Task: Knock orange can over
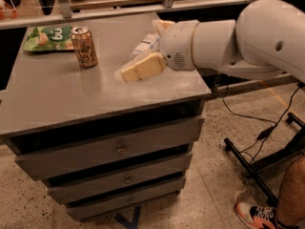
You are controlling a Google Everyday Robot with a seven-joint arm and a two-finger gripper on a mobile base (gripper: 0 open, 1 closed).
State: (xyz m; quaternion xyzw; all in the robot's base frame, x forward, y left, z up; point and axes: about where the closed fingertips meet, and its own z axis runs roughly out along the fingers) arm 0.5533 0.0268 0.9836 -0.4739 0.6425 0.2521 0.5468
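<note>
Broadly, the square grey worktop [57,94] of a three-drawer grey metal cabinet [119,149] takes up the left and middle of the camera view. Its front edge and right corner stand free over a speckled floor, and a pale rail [205,3] runs behind its far edge. The whole front half of the worktop is bare, as is a strip along the left edge. A stretch of open grey surface also lies between the can and the gripper.

The thick white, rounded robot arm [238,37] comes in from the right, passes over the worktop's right edge and lies nearly level. Its wrist points left and slightly down towards the middle of the surface. The cream-coloured gripper [138,69] at its end sits low over the worktop, right of centre. It is spread wide open.

A flat green snack bag [47,37] lies in the far left corner. A clear plastic bottle with a white label [145,44] lies on its side just behind the gripper, partly hidden by it. The small orange-copper aluminium drink can with pale lettering [85,46] stands upright at the bag's right end, just beside it. It is to the left of the gripper and apart from it.
</note>
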